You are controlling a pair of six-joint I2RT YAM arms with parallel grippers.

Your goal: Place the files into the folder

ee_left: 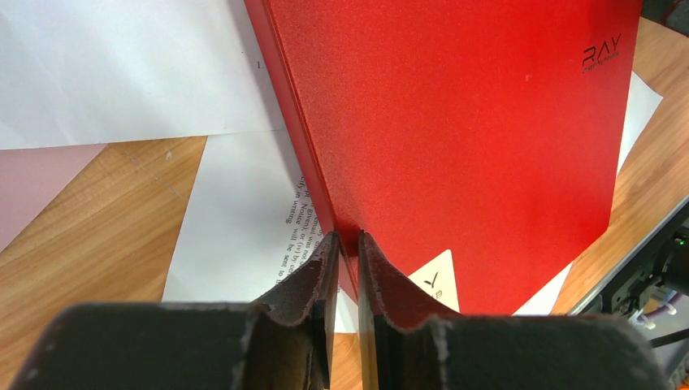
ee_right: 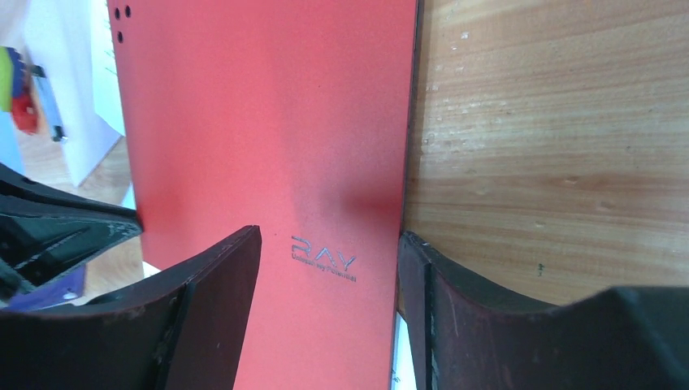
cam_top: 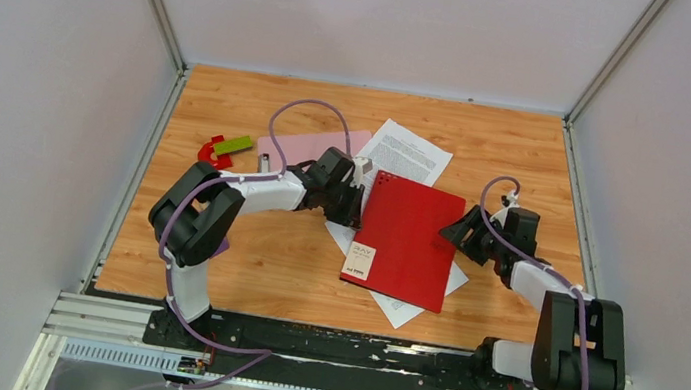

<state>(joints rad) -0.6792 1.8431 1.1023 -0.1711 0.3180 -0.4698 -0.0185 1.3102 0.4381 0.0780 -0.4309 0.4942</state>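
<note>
Nothing filed yet: files [cam_top: 412, 153] lie under the shut folder [cam_top: 407, 235]; my left pincer [ee_left: 348, 241] pinches its edge, right pincer [ee_right: 329, 237] spread.

The red folder [cam_top: 406, 238] fills the middle of the table [cam_top: 262, 265], with white papers [cam_top: 413, 151] poking out around it. The left gripper [cam_top: 357, 201] blocks its left edge and the right gripper [cam_top: 459, 232] blocks its right edge. A pink sheet [cam_top: 313, 145] and a small red and green thing [cam_top: 223, 149] sit at the upper left. Bare wood at the lower left and upper right leaves room to pass.
</note>
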